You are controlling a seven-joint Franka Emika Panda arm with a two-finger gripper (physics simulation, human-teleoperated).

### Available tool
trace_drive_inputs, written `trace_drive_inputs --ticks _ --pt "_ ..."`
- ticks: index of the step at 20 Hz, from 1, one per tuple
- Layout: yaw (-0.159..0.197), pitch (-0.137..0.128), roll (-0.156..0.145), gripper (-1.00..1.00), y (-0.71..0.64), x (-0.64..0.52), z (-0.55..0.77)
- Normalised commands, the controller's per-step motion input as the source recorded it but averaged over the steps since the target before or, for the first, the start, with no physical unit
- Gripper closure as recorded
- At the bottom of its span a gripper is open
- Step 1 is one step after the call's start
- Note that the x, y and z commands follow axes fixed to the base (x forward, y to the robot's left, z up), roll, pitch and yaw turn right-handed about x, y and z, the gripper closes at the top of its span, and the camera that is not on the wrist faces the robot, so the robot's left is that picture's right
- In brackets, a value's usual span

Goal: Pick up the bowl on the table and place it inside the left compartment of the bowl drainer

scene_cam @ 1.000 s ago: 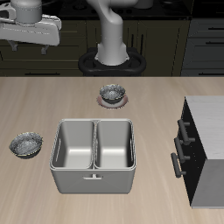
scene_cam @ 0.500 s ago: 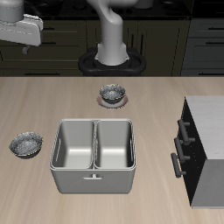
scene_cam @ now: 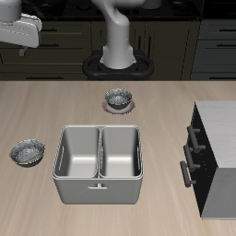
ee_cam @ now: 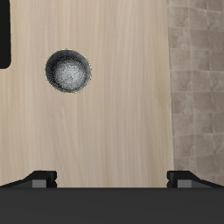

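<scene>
The bowl [scene_cam: 28,152], small, grey and mottled, sits on the table beside the bowl drainer [scene_cam: 100,164], a grey two-well tub with both wells empty. In the wrist view the bowl [ee_cam: 67,72] lies on bare wood ahead of my gripper [ee_cam: 112,179]. The fingertips [ee_cam: 42,179] stand far apart with nothing between them, so the gripper is open. In the exterior view my gripper [scene_cam: 23,37] hangs high above the table, farther back than the bowl and partly cut off by the frame's edge.
A like bowl on a pale pinkish saucer [scene_cam: 118,99] stands behind the drainer, near the robot's base. A dark cabinet [scene_cam: 214,157] with bar handles fills the table's other end. The wrist view shows the table's edge [ee_cam: 171,105] with tiled floor beyond.
The gripper has swung outward, away from the drainer, during the first half second. It has hardly moved since. Both bowls and the drainer stay put.
</scene>
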Motion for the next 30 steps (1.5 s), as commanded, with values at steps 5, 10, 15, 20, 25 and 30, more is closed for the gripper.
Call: trace_drive_inputs --ticks 5,10,15,20,25,30 --pt "0.005 -0.016 -0.019 -1.0 0.1 0.27 0.16" --pt "0.028 -0.009 -0.027 -1.0 0.12 0.35 0.11" --pt "0.025 0.006 -0.013 -1.0 0.07 0.34 0.04" --pt "0.011 -0.008 -0.016 -1.0 0.01 0.39 0.08" --pt "0.003 0.003 0.01 -1.0 0.08 0.27 0.01" --pt "0.02 -0.007 0.011 -1.0 0.25 0.36 0.02"
